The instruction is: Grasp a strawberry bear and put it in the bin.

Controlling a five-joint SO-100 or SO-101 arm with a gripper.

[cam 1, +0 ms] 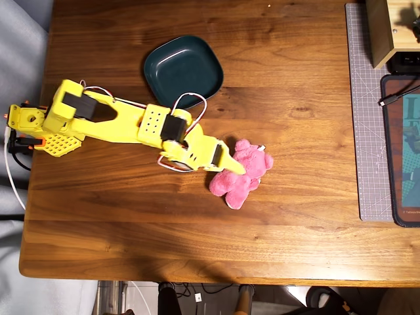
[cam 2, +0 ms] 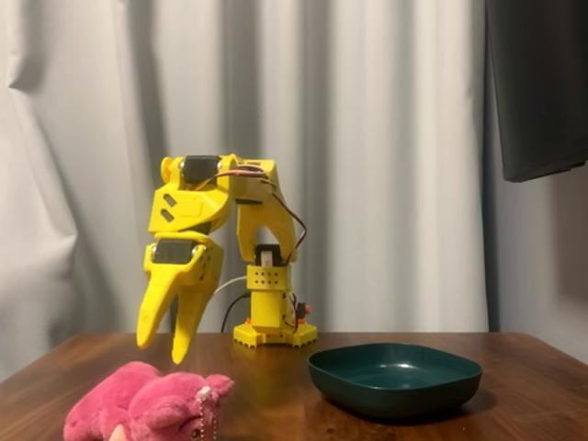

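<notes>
The strawberry bear [cam 1: 248, 172], a bright pink plush, lies near the middle of the wooden table; the fixed view shows the strawberry bear [cam 2: 147, 404] at the lower left. My yellow gripper [cam 1: 231, 163] reaches over its left side in the overhead view. In the fixed view the gripper [cam 2: 159, 352] points down just above the plush, its fingers a little apart and holding nothing. The bin [cam 1: 150, 65], a dark teal dish, sits empty toward the back of the table, behind the arm's forearm. The bin [cam 2: 395, 386] is at the right in the fixed view.
The arm's base [cam 1: 39, 131] is fixed at the table's left edge. A grey cutting mat [cam 1: 367, 131], a dark mat [cam 1: 403, 151], a cable [cam 1: 394, 98] and a wooden box [cam 1: 380, 33] line the right side. White curtains hang behind the table.
</notes>
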